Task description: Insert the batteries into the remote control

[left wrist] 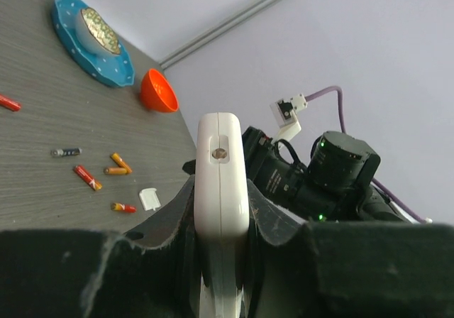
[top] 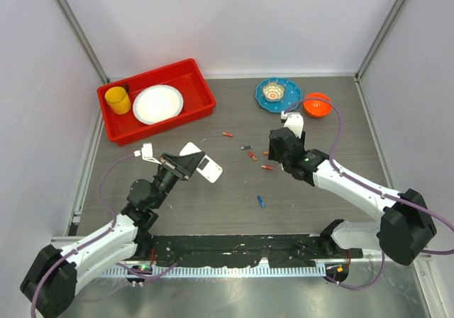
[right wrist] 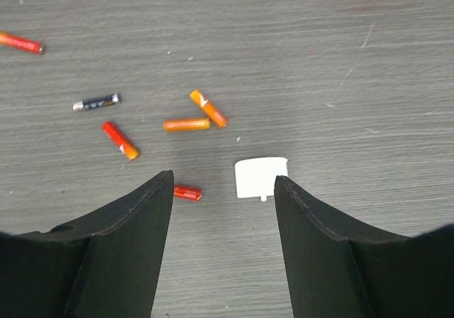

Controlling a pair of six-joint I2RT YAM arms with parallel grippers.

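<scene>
My left gripper (top: 186, 164) is shut on the white remote control (top: 203, 165) and holds it above the table; in the left wrist view the remote (left wrist: 222, 169) stands edge-on between the jaws. My right gripper (top: 276, 159) is open and empty, hovering low over the table (right wrist: 223, 183). Between its fingers lie a small white square cover (right wrist: 261, 177) and a red battery (right wrist: 187, 192). Just beyond lie orange batteries (right wrist: 186, 125), an orange-red one (right wrist: 119, 140) and a dark one (right wrist: 96, 102). A blue battery (top: 261, 201) lies apart, nearer the arms.
A red tray (top: 201, 94) at the back left holds a yellow cup (top: 118, 99) and a white plate (top: 157, 103). A blue plate (top: 287, 98) carrying a small bowl and an orange bowl (top: 317, 105) stand at the back right. Another red battery (top: 227, 134) lies mid-table.
</scene>
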